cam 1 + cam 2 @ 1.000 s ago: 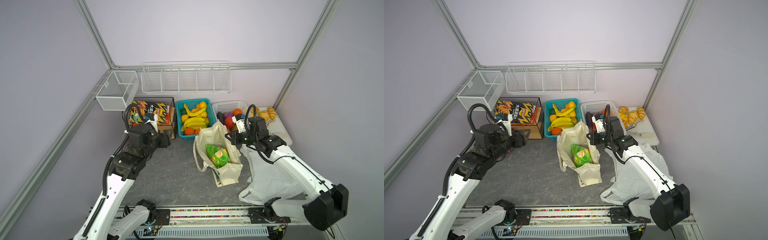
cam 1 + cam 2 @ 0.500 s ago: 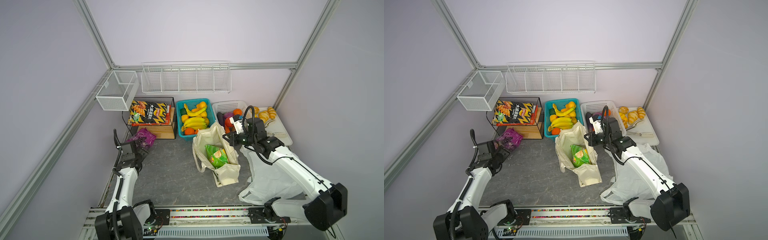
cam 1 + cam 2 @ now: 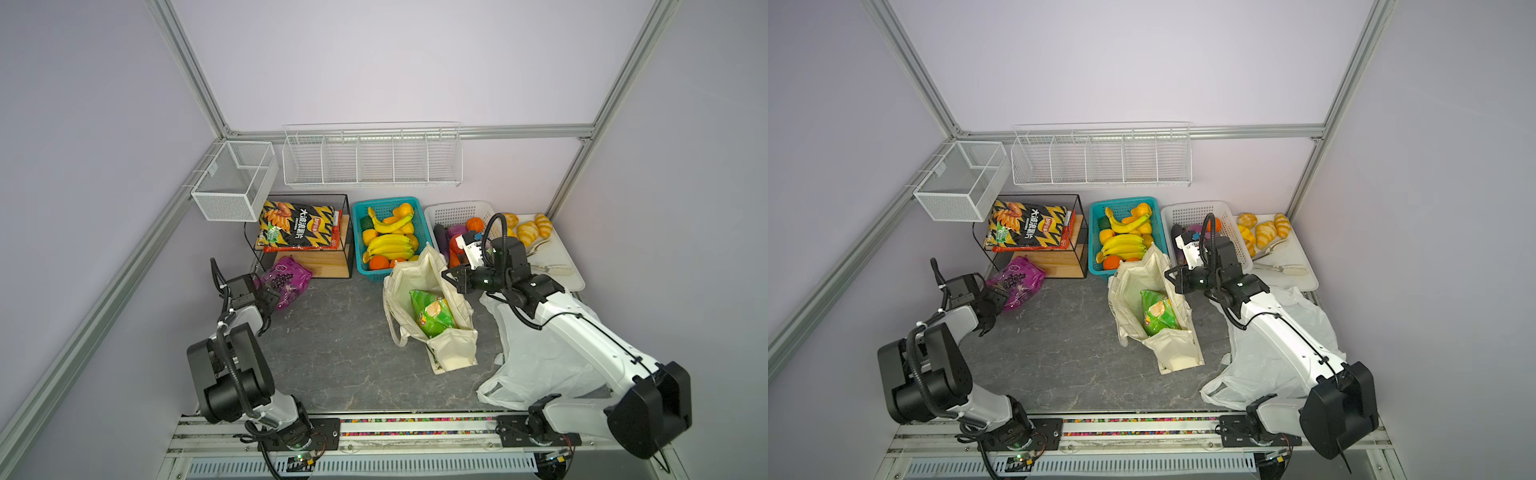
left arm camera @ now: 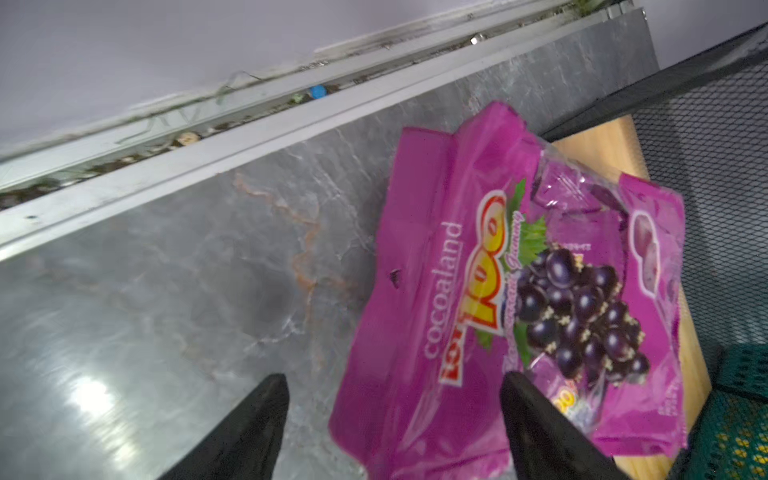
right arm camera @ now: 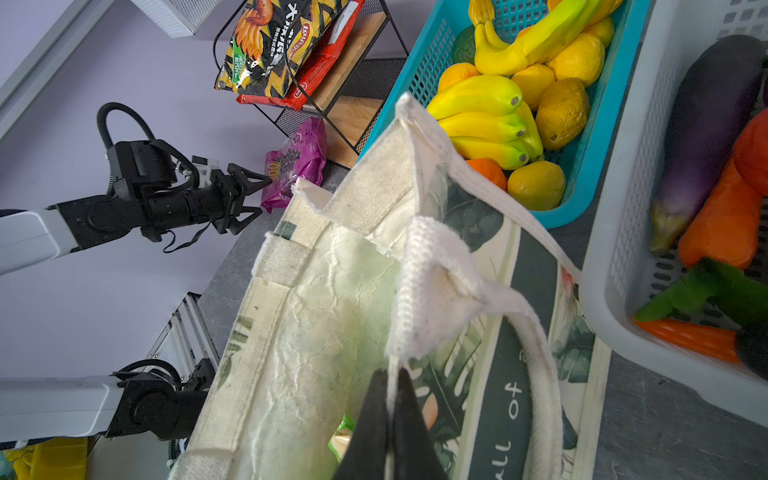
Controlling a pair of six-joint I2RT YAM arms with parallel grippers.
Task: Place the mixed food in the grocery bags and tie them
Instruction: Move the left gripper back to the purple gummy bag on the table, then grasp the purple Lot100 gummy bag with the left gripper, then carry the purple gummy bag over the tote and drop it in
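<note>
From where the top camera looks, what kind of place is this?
Probably a robot test cell staged as a grocery corner: an aluminium frame around plain walls, two arms on a base rail, a teal basket of bananas.

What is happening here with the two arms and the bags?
The right gripper is shut on the rim of the canvas tote, holding it open; a green chip packet already lies inside. The left gripper, jaws open, is at the purple snack packet by the wooden shelf, not yet gripping it. The white plastic bag lies under the right arm.
</note>
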